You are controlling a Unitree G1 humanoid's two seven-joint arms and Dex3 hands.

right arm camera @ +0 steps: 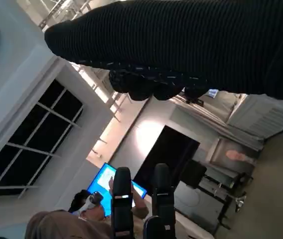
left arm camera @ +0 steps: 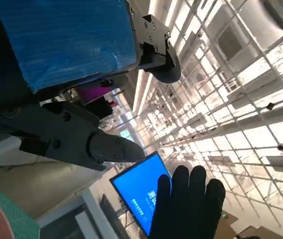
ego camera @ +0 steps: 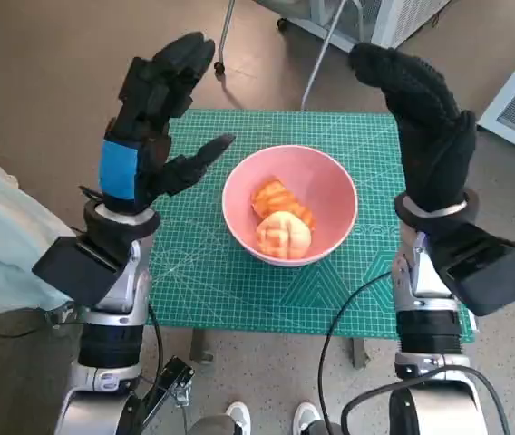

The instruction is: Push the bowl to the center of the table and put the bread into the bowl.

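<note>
Head cam is looking steeply down at the table [ego camera: 239, 290] from close above. Both wrist cams are pointing up toward the ceiling, each catching the opposite hand: right hand [left arm camera: 189, 206] and left hand [right arm camera: 139, 201].

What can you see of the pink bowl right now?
The pink bowl is round, smooth and glossy, plastic or ceramic by its look. It stands upright near the middle of the green cutting mat, open side up. Inside lie two pieces of bread: an orange-brown one farther from the robot and a paler scored bun against it. Neither the left hand nor the right hand touches the bowl; both are raised at its sides.
</note>
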